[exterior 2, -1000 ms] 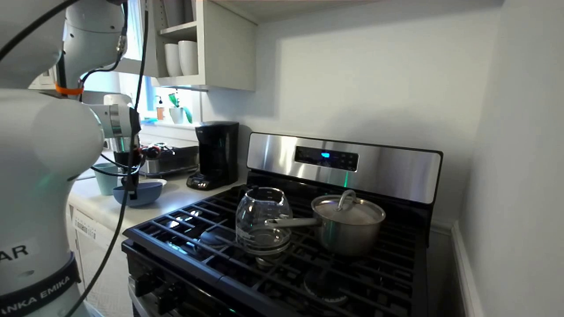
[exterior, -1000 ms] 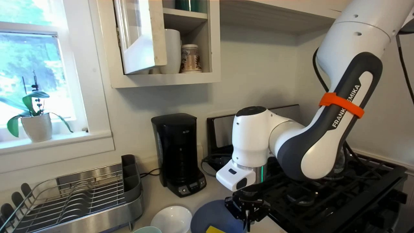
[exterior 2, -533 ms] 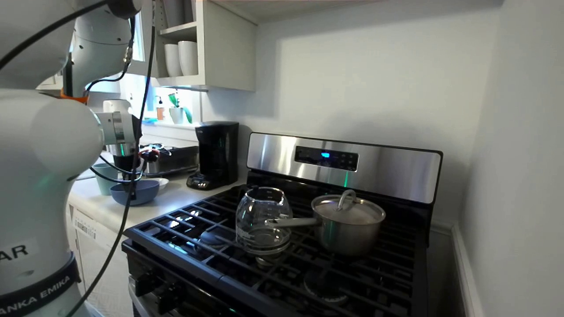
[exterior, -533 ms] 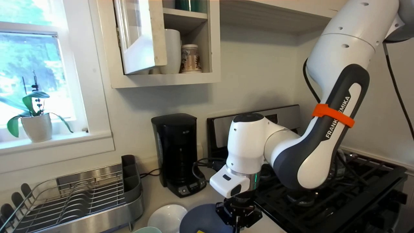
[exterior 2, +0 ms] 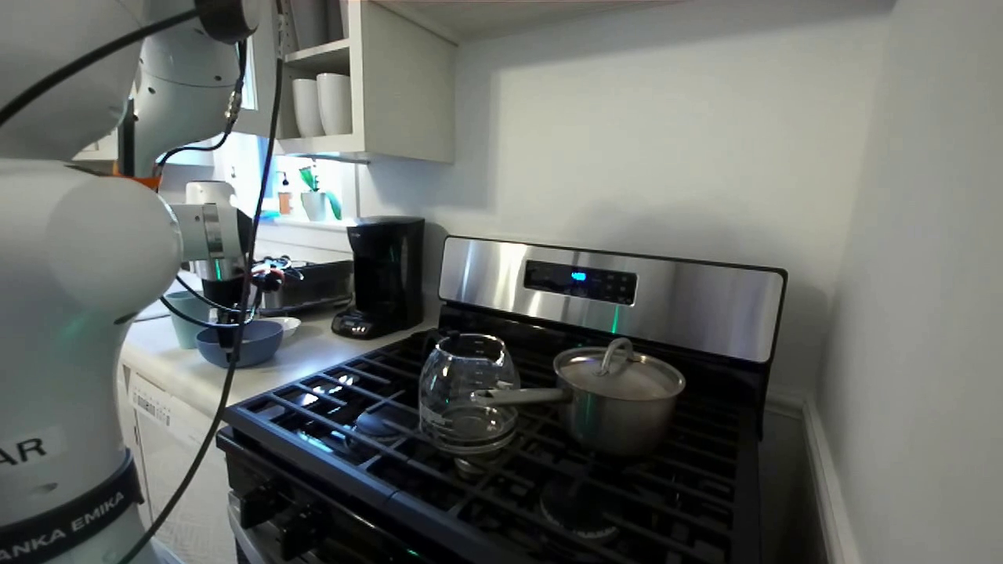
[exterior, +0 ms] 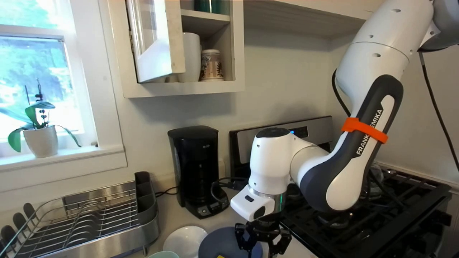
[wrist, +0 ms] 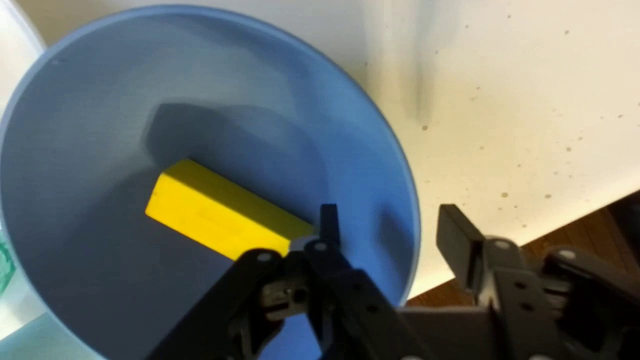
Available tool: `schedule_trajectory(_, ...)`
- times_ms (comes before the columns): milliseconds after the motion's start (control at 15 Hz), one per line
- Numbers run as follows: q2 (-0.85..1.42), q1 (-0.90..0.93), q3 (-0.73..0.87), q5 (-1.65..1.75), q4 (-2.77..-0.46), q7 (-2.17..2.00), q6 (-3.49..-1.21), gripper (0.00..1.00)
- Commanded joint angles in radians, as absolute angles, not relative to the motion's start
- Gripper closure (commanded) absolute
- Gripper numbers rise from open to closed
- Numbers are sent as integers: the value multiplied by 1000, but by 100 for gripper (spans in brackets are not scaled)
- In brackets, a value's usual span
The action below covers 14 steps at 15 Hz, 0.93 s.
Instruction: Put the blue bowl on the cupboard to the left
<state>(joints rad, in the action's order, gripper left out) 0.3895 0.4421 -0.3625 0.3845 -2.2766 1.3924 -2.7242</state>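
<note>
On the flat off-white top of the cupboard [exterior 2: 313,356], left of the stove [exterior 2: 501,509] in both exterior views, you have the blue bowl [wrist: 110,165] standing upright, with a yellow block [wrist: 210,210] lying in it. Your gripper [wrist: 387,235] is released, its jaws spread apart: in the wrist view one fingertip is over the bowl's inside, partly hiding the block's right end, and its partner is beyond the right rim, so the rim runs between them. You cannot tell how low the fingertips reach along the wall, or whether either touches it. Just left of the blue bowl, in an exterior view, you see a white bowl [exterior: 185,240]; a pale teal cup [exterior 2: 186,335] also stands near the blue one. Farther off on the same top is a black coffee maker [exterior: 199,172], and to its left a steel dish rack [exterior: 118,240]. Above hangs a cream cabinet [exterior: 200,88], its glass door [exterior: 154,43] ajar, with a white mug [exterior: 191,53] inside. On the stove, in an exterior view, a glass pot [exterior 2: 470,392] stands left of a lidded steel saucepan [exterior 2: 623,411], whose handle points left
</note>
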Motion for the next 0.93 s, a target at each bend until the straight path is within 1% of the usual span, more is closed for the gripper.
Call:
schedule_trajectory(0, 333, 379, -423, 359, -2287, 1438, -2713, 15)
schedule_trajectory(67, 304, 355, -447, 331, -2296, 1461, -2708, 7)
schedule_trajectory(133, 281, 339, -460, 314, -2301, 1471, -2701, 2)
schedule_trajectory(200, 256, 302, -491, 261, -2311, 1505, -2708, 0)
schedule_trajectory(333, 188, 226, -556, 79, -2343, 1548, -2682, 0)
schedule_trajectory(400, 130, 220, -551, 17, -2362, 1513, -2623, 0)
schedule_trajectory(533, 0, 217, -528, -83, -2424, 1478, -2546, 0)
schedule_trajectory(867, -267, 293, -412, -181, -2530, 1311, -2362, 0)
